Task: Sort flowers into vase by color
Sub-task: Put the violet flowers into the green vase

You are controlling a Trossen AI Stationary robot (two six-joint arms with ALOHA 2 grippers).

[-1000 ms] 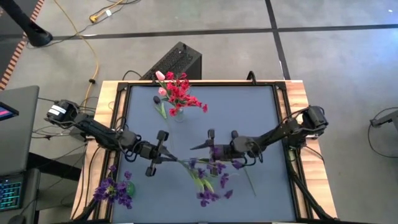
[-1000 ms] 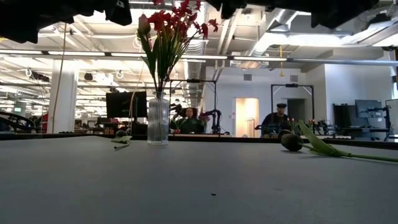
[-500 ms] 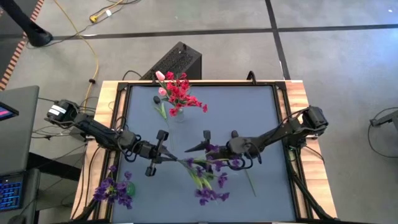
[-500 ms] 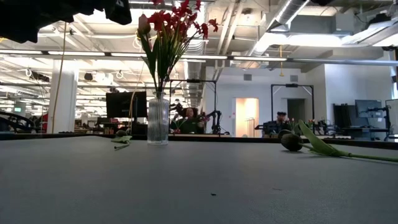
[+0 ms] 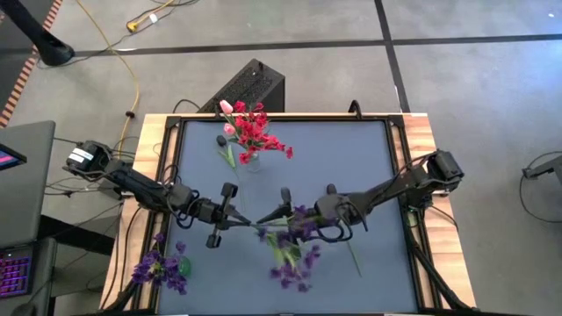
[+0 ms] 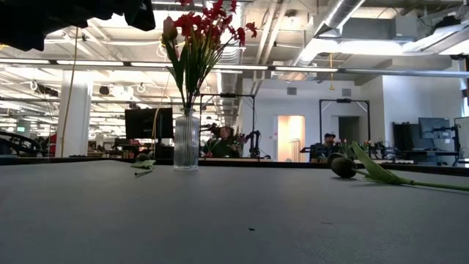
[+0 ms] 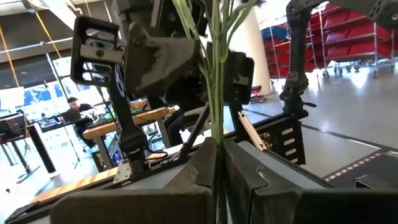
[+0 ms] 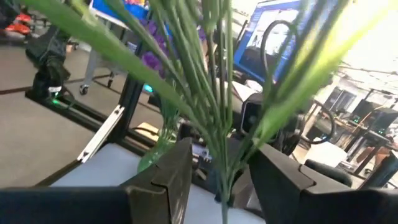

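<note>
Vs the earlier high view, we saw the right gripper had slid further toward the left arm, and the purple bunch had swung with it: blossoms that had lain spread toward the table's near edge now hung tighter under the stems. The left gripper hadn't moved.

We noted the left fingers were pinched fully together on the thin green stems, which ran straight up between them. The right gripper's jaws stood partway open w/ the same stems passing between them; whether they pressed the stems we couldn't tell.

Materials: stems thin, wiry, plastic-looking, w/ long flat blade leaves; purple petals small, ruffled. A ribbed clear glass vase at the table's far side held the red sprays plus pink buds. A second purple bunch sat in a green vase at the near left corner. Two loose stems w/ dark closed buds lay flat on the grey mat.

In the low view only one arm showed, cut off at the top edge, a dark shape.
</note>
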